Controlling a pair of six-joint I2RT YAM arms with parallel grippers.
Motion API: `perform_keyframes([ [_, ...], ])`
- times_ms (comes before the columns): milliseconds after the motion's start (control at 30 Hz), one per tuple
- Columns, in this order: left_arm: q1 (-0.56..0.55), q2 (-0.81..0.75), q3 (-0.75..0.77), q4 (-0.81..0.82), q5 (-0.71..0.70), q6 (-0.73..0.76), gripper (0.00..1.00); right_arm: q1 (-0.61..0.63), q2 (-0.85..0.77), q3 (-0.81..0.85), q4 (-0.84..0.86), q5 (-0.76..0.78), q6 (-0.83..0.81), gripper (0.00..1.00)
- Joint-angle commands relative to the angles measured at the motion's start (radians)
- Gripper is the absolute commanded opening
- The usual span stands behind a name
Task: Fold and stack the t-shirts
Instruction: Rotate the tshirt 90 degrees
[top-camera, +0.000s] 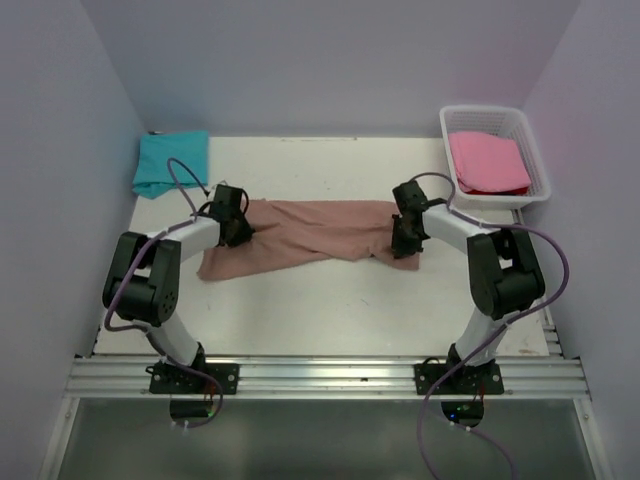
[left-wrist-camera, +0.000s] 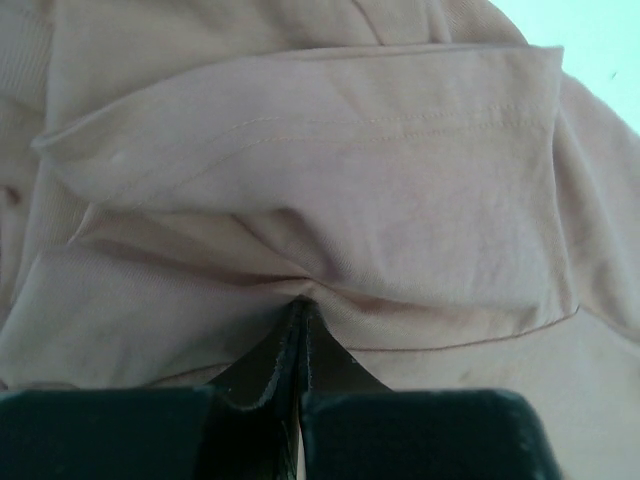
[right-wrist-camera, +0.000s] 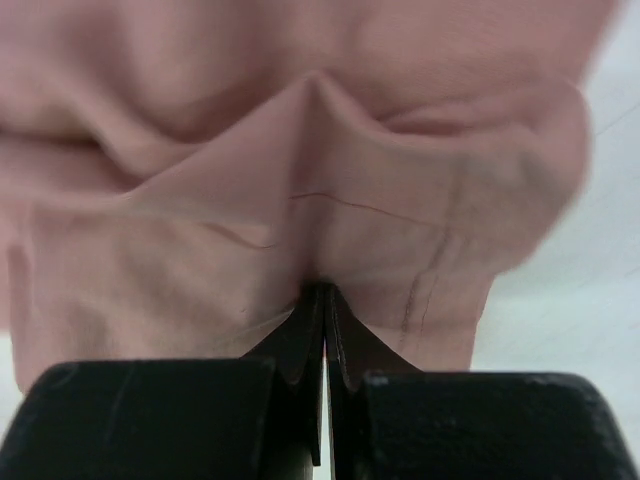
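Observation:
A dusty salmon-brown t-shirt (top-camera: 310, 235) lies stretched and rumpled across the middle of the table, its print hidden. My left gripper (top-camera: 238, 232) is shut on its left end; in the left wrist view the jaws (left-wrist-camera: 302, 305) pinch a fold of the salmon cloth (left-wrist-camera: 330, 190). At the shirt's right end my right gripper (top-camera: 405, 245) is shut as well, its tips (right-wrist-camera: 322, 290) biting into bunched fabric (right-wrist-camera: 300, 180). A teal t-shirt (top-camera: 172, 163) lies folded at the back left corner. Folded inside a basket sits the bright pink t-shirt (top-camera: 488, 162).
The white plastic basket (top-camera: 540, 160) stands at the back right corner against the wall. Lavender walls close in the table on three sides. A metal rail (top-camera: 330, 375) with both arm bases runs along the near edge.

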Motion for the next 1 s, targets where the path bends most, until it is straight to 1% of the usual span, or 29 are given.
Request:
perform_keyframes([
  [0, 0.034, 0.091, 0.130, 0.067, 0.030, 0.065, 0.00, 0.092, -0.054, -0.129, -0.148, -0.147, 0.008, 0.00],
  [33, 0.037, 0.129, 0.190, 0.064, 0.040, 0.071, 0.00, 0.105, -0.082, -0.150, -0.147, -0.176, 0.022, 0.00],
  [100, 0.043, 0.187, 0.250, 0.061, 0.071, 0.105, 0.00, 0.146, -0.154, -0.208, -0.148, -0.196, 0.043, 0.00],
  [133, 0.045, 0.207, 0.317, 0.049, 0.088, 0.114, 0.00, 0.158, -0.177, -0.228, -0.150, -0.212, 0.048, 0.00],
  [200, 0.051, 0.270, 0.378, 0.034, 0.119, 0.162, 0.00, 0.203, -0.252, -0.294, -0.160, -0.221, 0.073, 0.00],
  [233, 0.054, 0.291, 0.449, 0.017, 0.145, 0.172, 0.00, 0.217, -0.277, -0.316, -0.165, -0.229, 0.080, 0.00],
  [300, 0.065, 0.353, 0.503, -0.008, 0.171, 0.195, 0.00, 0.257, -0.356, -0.382, -0.173, -0.249, 0.117, 0.00],
  [333, 0.070, 0.370, 0.541, -0.008, 0.215, 0.200, 0.00, 0.272, -0.386, -0.400, -0.173, -0.258, 0.129, 0.00],
  [400, 0.080, 0.413, 0.566, 0.018, 0.255, 0.202, 0.00, 0.313, -0.435, -0.451, -0.174, -0.288, 0.171, 0.00],
  [433, 0.082, 0.427, 0.580, 0.037, 0.308, 0.202, 0.00, 0.326, -0.482, -0.466, -0.168, -0.308, 0.183, 0.00],
  [533, 0.083, 0.496, 0.636, 0.061, 0.399, 0.188, 0.00, 0.390, -0.541, -0.503, -0.150, -0.364, 0.234, 0.00],
  [600, 0.083, 0.546, 0.667, 0.061, 0.441, 0.167, 0.00, 0.431, -0.556, -0.512, -0.147, -0.362, 0.260, 0.00],
  [800, 0.079, 0.608, 0.715, 0.126, 0.521, 0.142, 0.00, 0.494, -0.559, -0.505, -0.123, -0.370, 0.289, 0.00],
  [833, 0.079, 0.608, 0.719, 0.136, 0.550, 0.145, 0.00, 0.501, -0.564, -0.493, -0.136, -0.339, 0.284, 0.00],
  [900, 0.079, 0.586, 0.706, 0.219, 0.590, 0.157, 0.00, 0.524, -0.602, -0.450, -0.165, -0.310, 0.274, 0.00],
  [933, 0.079, 0.580, 0.699, 0.259, 0.650, 0.163, 0.00, 0.525, -0.619, -0.422, -0.162, -0.311, 0.271, 0.00],
  [967, 0.079, 0.574, 0.696, 0.323, 0.681, 0.177, 0.00, 0.525, -0.637, -0.410, -0.142, -0.318, 0.271, 0.00],
])
